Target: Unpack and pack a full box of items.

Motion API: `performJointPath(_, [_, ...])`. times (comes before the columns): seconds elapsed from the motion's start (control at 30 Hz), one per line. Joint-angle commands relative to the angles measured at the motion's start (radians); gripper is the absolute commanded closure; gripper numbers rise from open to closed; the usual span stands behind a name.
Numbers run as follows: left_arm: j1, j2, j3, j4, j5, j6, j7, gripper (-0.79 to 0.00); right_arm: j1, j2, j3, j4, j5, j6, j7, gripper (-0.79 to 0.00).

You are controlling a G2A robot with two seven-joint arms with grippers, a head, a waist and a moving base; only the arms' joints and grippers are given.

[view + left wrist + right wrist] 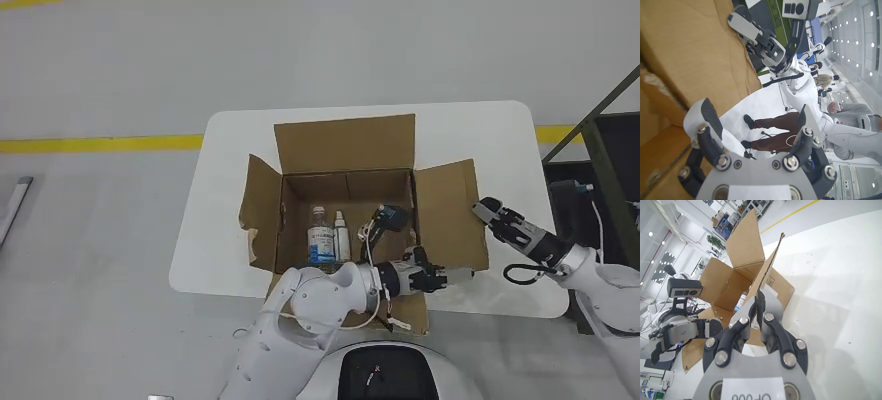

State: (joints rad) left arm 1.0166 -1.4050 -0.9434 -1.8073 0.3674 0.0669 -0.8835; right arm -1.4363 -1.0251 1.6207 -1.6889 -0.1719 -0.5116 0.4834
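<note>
left gripper [755, 109]: fingers spread wide, empty, at near corner of box [345, 148]. right gripper [757, 297]: clamped on right flap [448, 215] edge. box: open on table [520, 140], bottles [321, 240] lying inside. risk: a hard pull tears cardboard or drags box, shifting bottles.

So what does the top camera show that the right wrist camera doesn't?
From above: the small white bottle in full beside the clear bottle, inside the cardboard box. From the right wrist: the right end effector closed on the side flap's corrugated edge, and the box's labelled outer wall. Both: the box, the clear bottle, the white table and the left arm.
</note>
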Motion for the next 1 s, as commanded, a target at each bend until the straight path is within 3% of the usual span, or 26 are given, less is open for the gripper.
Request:
performJointPath(0.0, [0.017, 0.008, -0.034, -0.038, 0.018, 0.005, 0.008, -0.785, -0.006, 0.0, 0.01, -0.003, 0.003, 0.0, -0.012, 0.0])
performJointPath(0.33, [0.028, 0.042, -0.148, -0.146, 0.227, 0.009, -0.017, -0.785, -0.052, 0.005, 0.062, -0.04, -0.031, -0.02, -0.034, 0.0])
performJointPath(0.37, [0.03, 0.043, -0.151, -0.147, 0.226, 0.009, -0.017, -0.785, -0.054, 0.005, 0.068, -0.043, -0.041, -0.024, -0.046, -0.265])
performJointPath(0.4, [0.03, 0.043, -0.151, -0.147, 0.226, 0.009, -0.017, -0.785, -0.057, 0.005, 0.074, -0.049, -0.058, -0.031, -0.055, -0.363])
performJointPath(0.47, [0.03, 0.043, -0.151, -0.147, 0.226, 0.009, -0.017, -0.785, -0.061, 0.006, 0.103, -0.067, -0.119, -0.047, -0.102, -0.391])
performJointPath(0.53, [0.03, 0.043, -0.151, -0.147, 0.226, 0.009, -0.017, -0.785, -0.069, 0.006, 0.141, -0.09, -0.213, -0.055, -0.185, -0.628])
performJointPath(0.57, [0.03, 0.043, -0.151, -0.147, 0.226, 0.009, -0.017, -0.785, -0.079, 0.005, 0.153, -0.104, -0.258, -0.065, -0.223, -0.616])
performJointPath(0.6, [0.03, 0.043, -0.151, -0.147, 0.226, 0.009, -0.017, -0.785, -0.084, 0.005, 0.181, -0.12, -0.333, -0.07, -0.278, -0.539])
performJointPath(0.63, [0.03, 0.043, -0.151, -0.147, 0.226, 0.009, -0.017, -0.785, -0.093, 0.005, 0.202, -0.139, -0.417, -0.081, -0.333, -0.382])
performJointPath(0.67, [0.03, 0.043, -0.151, -0.147, 0.226, 0.009, -0.017, -0.785, -0.104, 0.004, 0.218, -0.153, -0.497, -0.089, -0.391, -0.311])
performJointPath(0.73, [0.03, 0.043, -0.151, -0.147, 0.226, 0.009, -0.017, -0.785, -0.129, 0.0, 0.243, -0.174, -0.645, -0.091, -0.507, 0.0])
performJointPath(0.87, [0.03, 0.043, -0.151, -0.147, 0.226, 0.009, -0.017, -0.785, -0.165, -0.007, 0.257, -0.187, -0.844, -0.051, -0.704, 0.0])
performJointPath(0.97, [0.03, 0.043, -0.151, -0.147, 0.226, 0.009, -0.017, -0.785, -0.175, -0.011, 0.25, -0.18, -0.936, -0.015, -0.787, 0.0])
